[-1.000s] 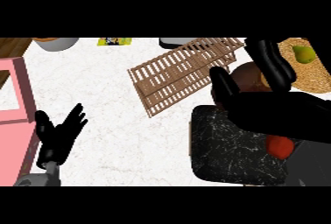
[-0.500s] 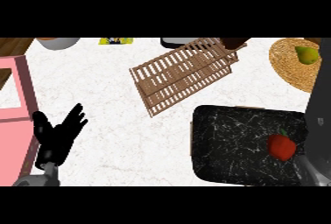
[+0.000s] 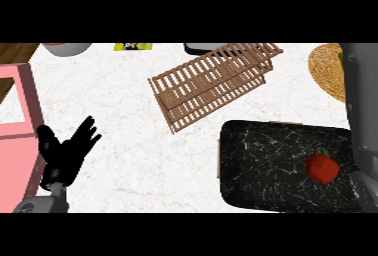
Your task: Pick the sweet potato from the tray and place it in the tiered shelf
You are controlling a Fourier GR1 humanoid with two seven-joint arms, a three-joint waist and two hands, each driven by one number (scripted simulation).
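Resting open, left hand (image 3: 65, 152); no legible writing.

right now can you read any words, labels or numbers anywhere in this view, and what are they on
Yellow packet at the counter's far edge: it carries dark print, too small and blurred to read.
No other text shows: none on the wooden tiered shelf, black tray or pink board.

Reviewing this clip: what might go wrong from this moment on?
The right hand shows in no part of the view; only a grey forearm runs along the right edge, so any grasp goes unchecked. No sweet potato is visible: the black tray holds only a red item, and the sweet potato, already picked up, might end up off the shelf. The wooden slatted shelf sits skewed, so a placement could miss it.
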